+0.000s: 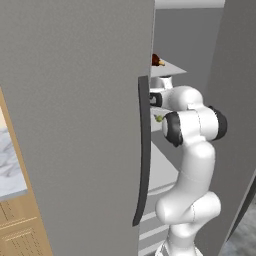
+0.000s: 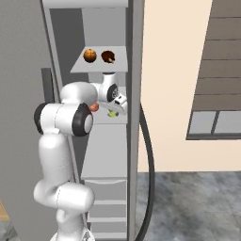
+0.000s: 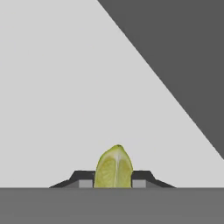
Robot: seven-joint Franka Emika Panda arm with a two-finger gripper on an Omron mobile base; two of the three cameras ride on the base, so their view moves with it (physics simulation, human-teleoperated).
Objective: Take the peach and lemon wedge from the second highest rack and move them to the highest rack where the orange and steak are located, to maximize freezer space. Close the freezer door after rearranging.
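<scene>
1. Jaws closed on the lemon wedge; gripper sits inside the freezer, below the highest rack.
2. Left of the wedge, the peach is partly hidden behind the arm's elbow.
3. On that rack: orange left, steak right.
4. Freezer door stands open, screening the shelves from the left.

Yellow-green lemon wedge — pale grey rack

Your arm hides most of the peach; the freezer door cuts the steak at nine o'clock.
</scene>
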